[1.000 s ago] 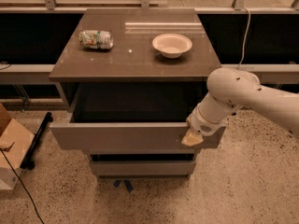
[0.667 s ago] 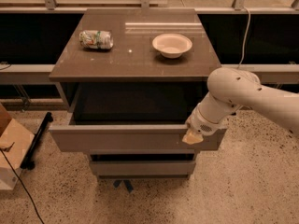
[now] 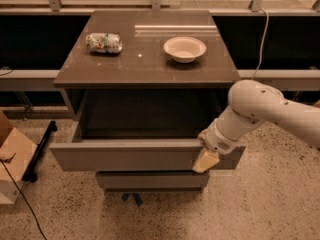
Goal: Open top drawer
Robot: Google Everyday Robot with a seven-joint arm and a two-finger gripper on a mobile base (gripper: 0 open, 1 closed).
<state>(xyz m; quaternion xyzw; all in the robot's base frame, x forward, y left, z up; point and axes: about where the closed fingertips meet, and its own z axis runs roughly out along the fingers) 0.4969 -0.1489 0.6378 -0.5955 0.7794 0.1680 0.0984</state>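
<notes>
top drawer (image 3: 125,156): wide, grey-brown, flat glossy handle-less front, pulled well out, level, inside in shadow. gripper (image 3: 206,159) at front panel's top edge, right end.

Single camera view. The camera sits above and in front of the cabinet (image 3: 145,71), facing its front and pitched steeply downward, so the cabinet top, the open top drawer (image 3: 125,155) and the floor (image 3: 280,204) before it all fall in frame. Range is near: the cabinet fills the centre. The arm (image 3: 260,109) enters from the right edge; the gripper (image 3: 206,160) lies at the right end of the drawer front
</notes>
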